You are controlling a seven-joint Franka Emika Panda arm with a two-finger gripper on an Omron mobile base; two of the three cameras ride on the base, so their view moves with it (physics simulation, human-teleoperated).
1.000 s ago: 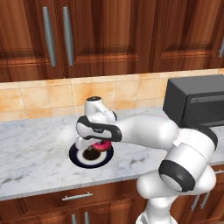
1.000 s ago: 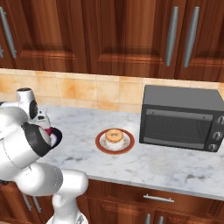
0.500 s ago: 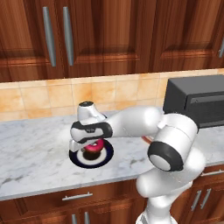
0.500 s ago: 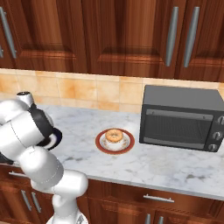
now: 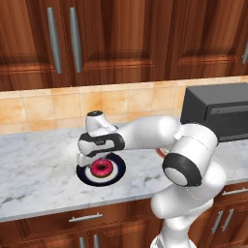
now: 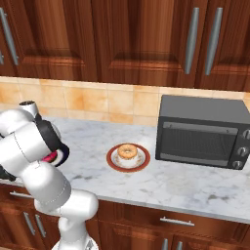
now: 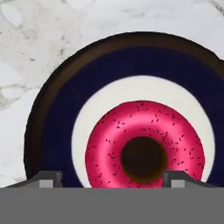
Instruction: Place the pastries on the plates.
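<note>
Here, at the left of the marble counter [image 5: 34, 164], the pink-iced doughnut [image 5: 101, 168] lies flat on the dark navy plate [image 5: 115, 174], over its white ring and dark centre. The gripper [image 5: 95, 160] hangs straight above it, pointing down. In the hand view its two fingertips [image 7: 46, 178] stand wide apart at either side of the doughnut [image 7: 144, 148], spread and holding nothing; whether they touch the icing cannot be told. The plate's navy band [image 7: 57, 113] curves around the pastry, with marble showing beyond its rim.

Further right, in the right base view, the tan-glazed doughnut [image 6: 128, 152] sits in the middle of the white plate with the reddish-brown rim [image 6: 112, 161]. Just beside that plate, to its right, stands a black microwave [image 6: 202, 132] against the tiled backsplash [image 6: 107, 102], beneath the wooden cabinets [image 6: 127, 39].
</note>
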